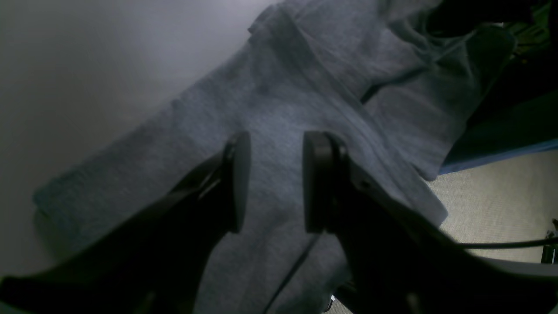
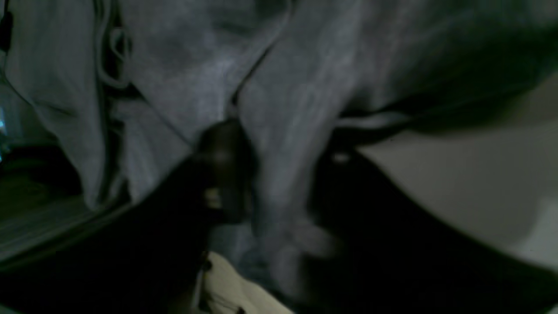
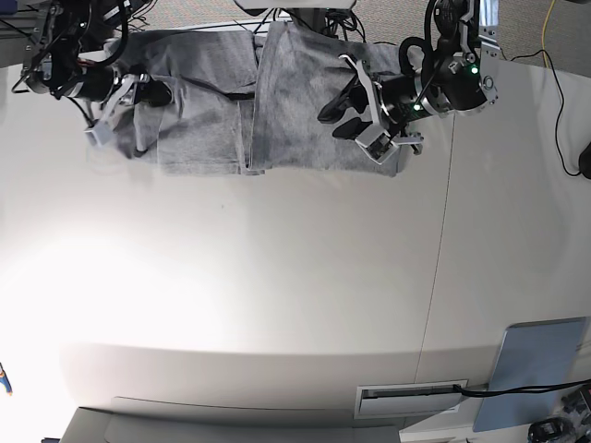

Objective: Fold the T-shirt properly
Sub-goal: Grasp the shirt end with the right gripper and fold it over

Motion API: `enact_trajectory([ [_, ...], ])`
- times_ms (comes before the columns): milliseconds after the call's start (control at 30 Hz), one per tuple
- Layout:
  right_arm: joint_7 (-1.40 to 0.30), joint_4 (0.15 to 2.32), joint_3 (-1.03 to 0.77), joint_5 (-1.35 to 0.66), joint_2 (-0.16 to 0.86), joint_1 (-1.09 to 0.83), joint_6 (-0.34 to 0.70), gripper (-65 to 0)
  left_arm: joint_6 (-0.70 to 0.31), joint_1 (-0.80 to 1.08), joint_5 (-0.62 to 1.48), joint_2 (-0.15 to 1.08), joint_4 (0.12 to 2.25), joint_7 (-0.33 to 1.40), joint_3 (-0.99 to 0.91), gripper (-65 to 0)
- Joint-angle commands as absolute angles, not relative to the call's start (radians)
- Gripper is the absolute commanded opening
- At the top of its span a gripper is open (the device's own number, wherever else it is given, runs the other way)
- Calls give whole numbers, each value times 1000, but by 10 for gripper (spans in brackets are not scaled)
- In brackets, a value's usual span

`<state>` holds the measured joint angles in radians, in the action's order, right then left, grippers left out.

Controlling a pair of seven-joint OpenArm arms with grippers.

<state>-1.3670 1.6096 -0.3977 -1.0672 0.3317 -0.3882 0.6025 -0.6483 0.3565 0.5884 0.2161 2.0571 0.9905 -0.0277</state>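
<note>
The T-shirt [image 3: 277, 101] is lying at the far edge of the white table [image 3: 295, 305], partly folded, with one grey layer lying over another and a vertical fold edge near its middle. Its far part is hanging over the table edge.

The left gripper [image 3: 340, 113] is hovering well above the right part of the shirt in the base view. In the left wrist view, the left gripper [image 1: 272, 181] is standing with its two dark fingers [image 1: 237, 181] apart and a clear gap between them. Only the flat grey cloth [image 1: 270, 109] is showing through the gap, so this gripper is holding nothing.

The right gripper [image 3: 152, 92] is sitting at the left part of the shirt in the base view. In the right wrist view, which is dark and blurred, the right gripper [image 2: 279, 174] is having a ridge of grey cloth [image 2: 287, 109] running between its fingers, and the fingers are closing on it from both sides. It is not yet gripping this bunched fold of the shirt.

A light-blue panel [image 3: 536, 360] is lying at the near right corner of the table, well apart from the shirt.
</note>
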Motion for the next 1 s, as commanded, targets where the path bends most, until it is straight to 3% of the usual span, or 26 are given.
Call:
enact_trajectory([
  [0, -1389, 1614, -399, -1045, 341, -393, 609, -531, -652, 355, 605, 216, 2075, 971, -29, -434],
  [67, -1372, 1614, -399, -1034, 341, -392, 614, -644, -652, 355, 600, 216, 2075, 971, -29, -434],
  [100, -1357, 1614, -400, -1016, 341, -389, 614, -650, -652, 355, 595, 216, 2075, 971, -29, -434],
  [267, -1251, 1615, -457, -907, 347, -345, 609, -650, -651, 355, 563, 216, 2075, 971, -29, -434],
  [467, -1287, 1615, -646, -844, 354, -220, 610, -650, -624, 355, 525, 216, 2043, 938, -29, -434],
  [600, -1323, 1634, -678, -892, 412, -197, 596, -650, -625, 355, 509, 216, 1995, 891, -29, -434],
  [733, -1391, 1776, -667, -945, 408, -211, 566, -650, -625, 355, 509, 216, 1951, 846, -28, -435],
  [967, -1295, 2168, -506, -836, 277, -324, 505, -650, -626, 354, 509, 215, 1831, 784, -28, -434],
])
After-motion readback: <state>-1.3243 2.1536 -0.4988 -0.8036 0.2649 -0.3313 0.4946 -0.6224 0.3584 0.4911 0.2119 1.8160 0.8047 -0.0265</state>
